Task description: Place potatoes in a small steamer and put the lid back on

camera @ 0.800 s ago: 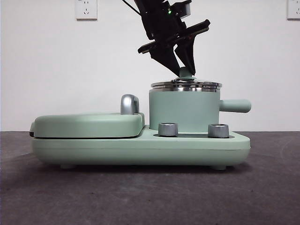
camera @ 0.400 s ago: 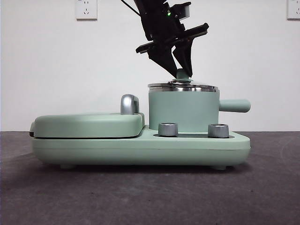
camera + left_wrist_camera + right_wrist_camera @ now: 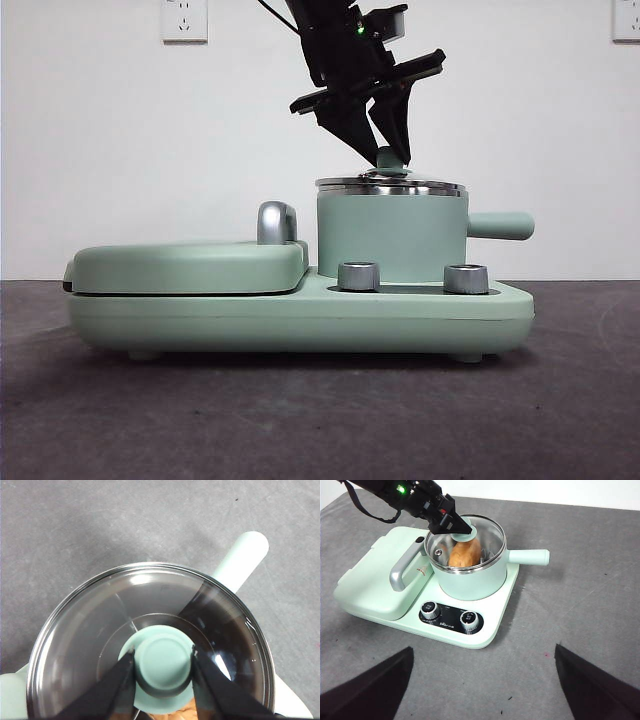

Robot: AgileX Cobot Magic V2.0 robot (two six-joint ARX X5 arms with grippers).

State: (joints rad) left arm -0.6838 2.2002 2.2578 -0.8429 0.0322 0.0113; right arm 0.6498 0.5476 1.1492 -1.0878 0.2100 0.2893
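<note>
The lid [image 3: 390,185], seated on the small steamer [image 3: 393,236] over the potato [image 3: 465,553], is gripped at its knob by the left pincer [image 3: 163,661], which should be opened before lifting clear.

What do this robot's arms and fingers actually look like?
Both are black. The left gripper ends in two flat, tapering fingers, like pointed blades, under a boxy black wrist with a small green light and a thin black cable. The right gripper shows only two dark wedge-shaped fingers.
</note>
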